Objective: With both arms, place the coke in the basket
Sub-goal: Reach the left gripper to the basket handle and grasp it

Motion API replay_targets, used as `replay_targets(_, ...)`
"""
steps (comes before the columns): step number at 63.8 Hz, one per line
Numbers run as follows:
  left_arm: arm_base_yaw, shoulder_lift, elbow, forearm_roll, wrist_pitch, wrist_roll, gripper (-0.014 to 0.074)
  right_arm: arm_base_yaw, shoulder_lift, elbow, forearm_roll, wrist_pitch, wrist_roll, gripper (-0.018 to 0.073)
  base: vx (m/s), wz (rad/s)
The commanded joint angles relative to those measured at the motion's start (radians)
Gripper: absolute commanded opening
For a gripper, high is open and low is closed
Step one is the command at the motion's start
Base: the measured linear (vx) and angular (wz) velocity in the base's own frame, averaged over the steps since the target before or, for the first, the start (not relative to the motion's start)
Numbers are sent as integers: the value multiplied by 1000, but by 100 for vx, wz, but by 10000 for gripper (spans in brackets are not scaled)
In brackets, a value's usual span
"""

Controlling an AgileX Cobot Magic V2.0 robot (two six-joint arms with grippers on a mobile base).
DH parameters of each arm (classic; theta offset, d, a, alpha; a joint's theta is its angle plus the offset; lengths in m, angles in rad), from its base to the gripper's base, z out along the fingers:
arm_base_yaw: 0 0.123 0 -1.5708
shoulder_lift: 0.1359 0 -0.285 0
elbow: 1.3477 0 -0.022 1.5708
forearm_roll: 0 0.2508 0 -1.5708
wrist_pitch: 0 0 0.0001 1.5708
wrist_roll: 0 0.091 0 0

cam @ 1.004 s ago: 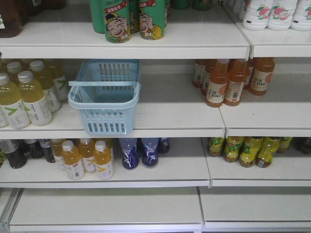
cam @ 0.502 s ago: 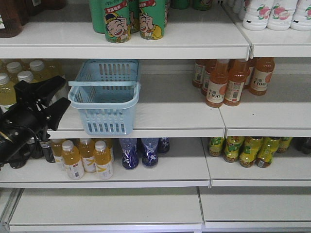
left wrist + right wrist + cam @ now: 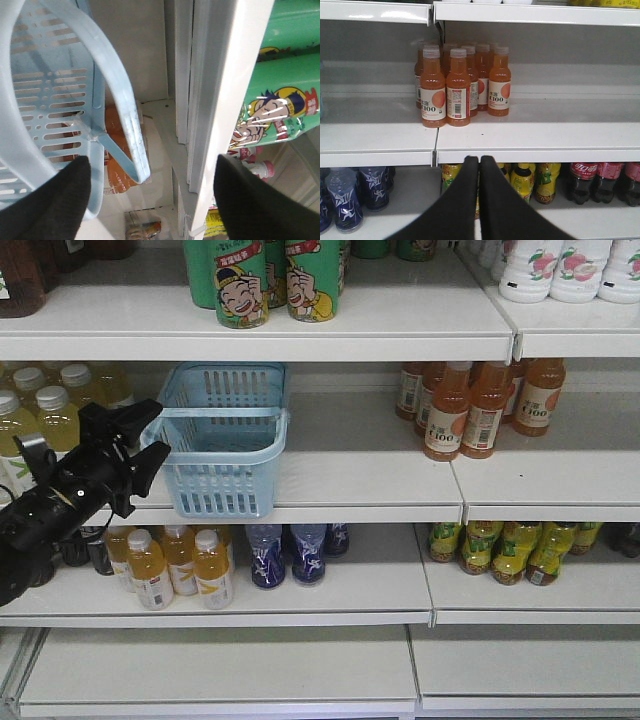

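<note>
Facing one blue basket, left end effector spread wide; right end effector pressed together

Front view, store shelving. Mid shelf: light blue basket near front edge, handle lying across top. L tool enters from lower left, black, fingers spread, tips at basket's left rim; contact not discernible. Behind tool: yellow drink btls. Right on same shelf: orange btls, well apart from basket. Top shelf: green cartoon cans. Lower shelf, below basket: orange-yellow btls, blue btls.
</note>
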Motion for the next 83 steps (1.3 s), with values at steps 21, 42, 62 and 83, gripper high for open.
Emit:
replay_targets(21, -5, -1, -134, -28, -5, -16, 504, -4, -17, 8, -13, -72, -9, -5, 0, 0)
replay_targets(42, -24, 58, -251, -29, 70, -92, 504, -4, -17, 8, -13, -71, -9, -5, 0, 0)
replay_targets(62, -26, 96, -329, -31, 83, -119, 490, -4, -17, 8, -13, -71, -9, -5, 0, 0)
replay_targets(83, -25, 96, -329, -27, 116, -118, 258, -4, -17, 8, -13, -71, -9, -5, 0, 0)
